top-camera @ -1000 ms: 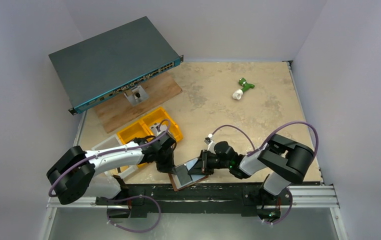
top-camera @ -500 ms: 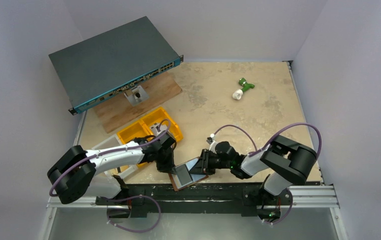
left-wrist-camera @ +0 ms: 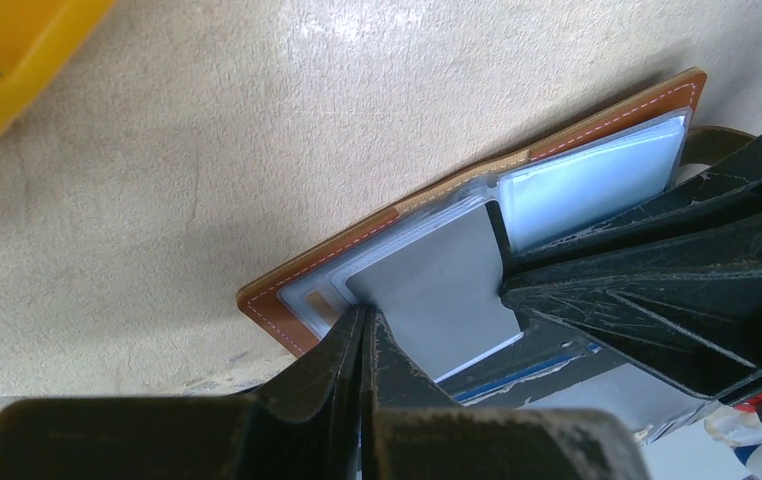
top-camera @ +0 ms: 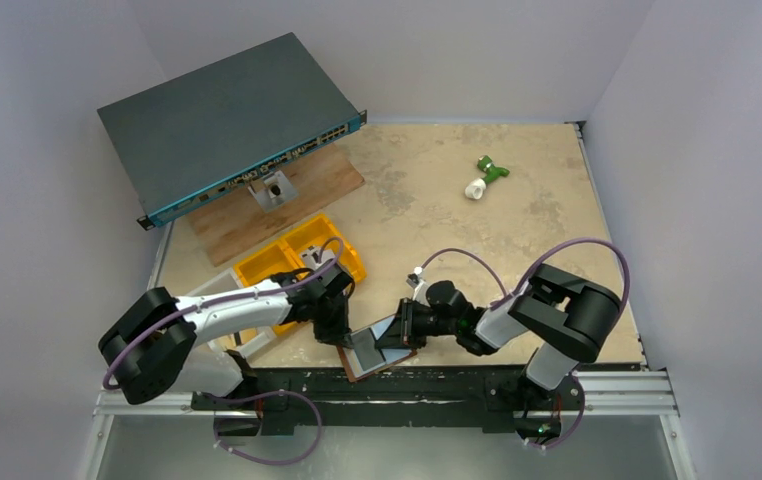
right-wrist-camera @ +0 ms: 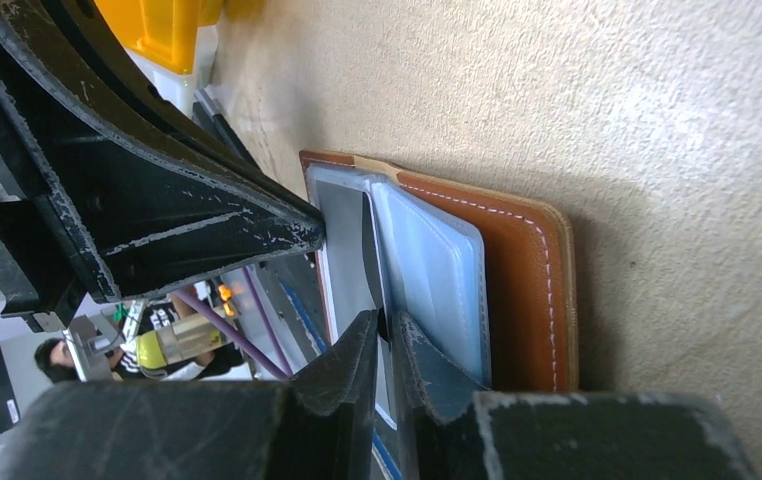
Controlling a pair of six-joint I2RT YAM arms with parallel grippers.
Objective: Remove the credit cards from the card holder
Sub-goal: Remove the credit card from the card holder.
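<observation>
The card holder (right-wrist-camera: 527, 290) is lying open at the near edge of the table (top-camera: 457, 220), between the two arms, with its brown leather down and its clear sleeves facing up. The left gripper (left-wrist-camera: 362, 330) is reaching in from the left with its fingers pressed together on the thin edge of a sleeve at the holder's left end. The right gripper (right-wrist-camera: 382, 340) is coming in from the right with its fingers almost together, at the edge of a sleeve in the middle of the holder, next to a pale grey credit card (left-wrist-camera: 437, 290) that is lying within the holder's edges. A yellow bin (top-camera: 287, 255) is sitting just left of the left gripper, a network switch (top-camera: 222, 120) is leaning over a wooden board (top-camera: 257, 215) at the far left, and a green and white object (top-camera: 484, 177) is lying at the far right.
</observation>
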